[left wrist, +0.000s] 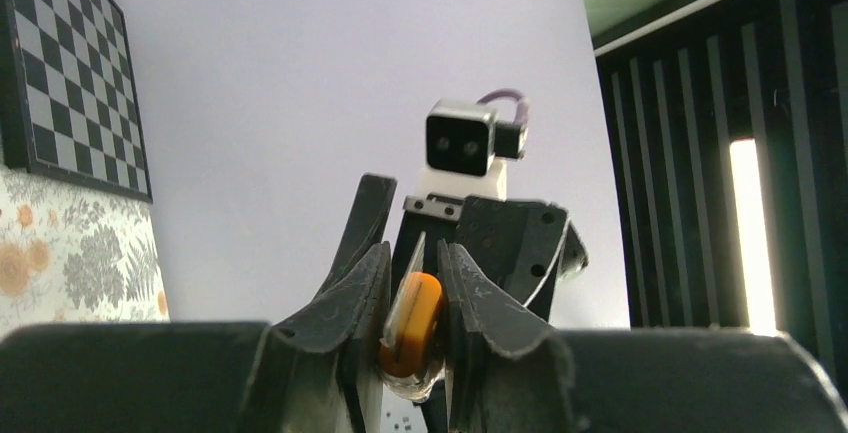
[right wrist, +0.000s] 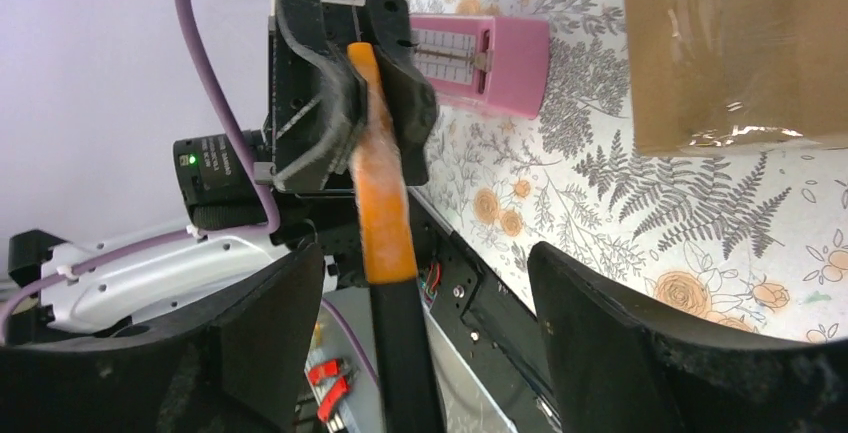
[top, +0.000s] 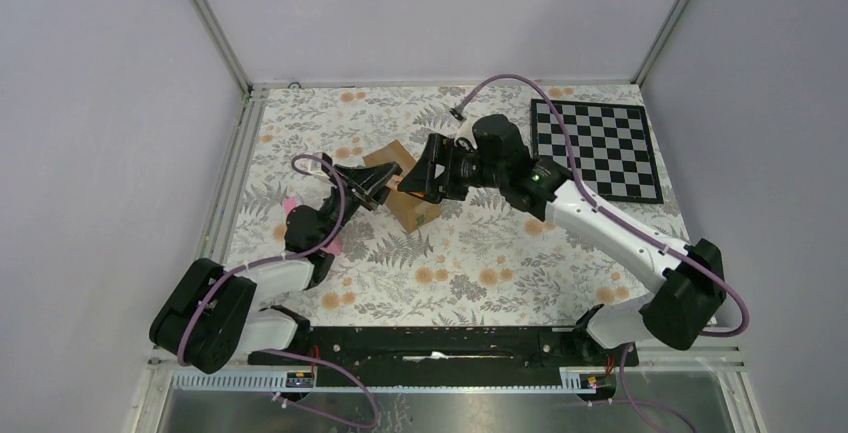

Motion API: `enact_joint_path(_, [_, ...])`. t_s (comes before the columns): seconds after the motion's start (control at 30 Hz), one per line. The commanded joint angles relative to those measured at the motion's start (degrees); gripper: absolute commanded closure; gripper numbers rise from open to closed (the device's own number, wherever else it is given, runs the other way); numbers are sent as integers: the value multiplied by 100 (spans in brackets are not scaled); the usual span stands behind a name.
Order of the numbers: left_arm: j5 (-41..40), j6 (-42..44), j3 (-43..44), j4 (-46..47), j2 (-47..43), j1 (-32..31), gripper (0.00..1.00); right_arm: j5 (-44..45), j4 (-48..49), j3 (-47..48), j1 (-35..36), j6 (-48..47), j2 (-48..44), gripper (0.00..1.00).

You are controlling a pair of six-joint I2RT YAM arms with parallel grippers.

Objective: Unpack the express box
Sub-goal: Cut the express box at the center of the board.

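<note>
The left gripper is clamped on the orange-and-black cutter; the right gripper has its fingers wide apart on either side of the cutter's black end, clear of it. The box lies on the floral table under the two grippers; a pink wedge sits near the left arm.

A surface is covered by a pale cloth printed with grey ferns and orange flowers. A black-and-white checkerboard lies flat at its far right corner. A pink wedge-shaped object rests on the cloth toward the left. A slim orange-and-black cutter is raised off the surface. Plain lilac walls enclose the scene.
</note>
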Motion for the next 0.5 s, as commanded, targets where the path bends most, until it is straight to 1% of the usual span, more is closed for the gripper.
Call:
enact_joint_path(0.0, [-639,90,-60,38,-185,-83,100,650,1375,-488,67,678,-503,20])
enact_joint_path(0.07, [-739,126,-65,-166,-245,-144,100,1070,1554,-560,182,624,-618,23])
enact_joint_path(0.17, [-797,157,-29,-255,-257,-201,100,1453,1576,-599,320,541,-692,26])
enact_joint_path(0.3, [-982,222,-21,-720,-461,-262,100,1661,1810,-759,537,617,-756,30])
enact_joint_path(0.4, [-1015,235,-17,-698,-488,-262,100,1659,1732,-726,642,645,-691,34])
enact_joint_path(0.47, [-1020,222,-17,-655,-484,-263,100,1655,1693,-794,652,674,-708,35])
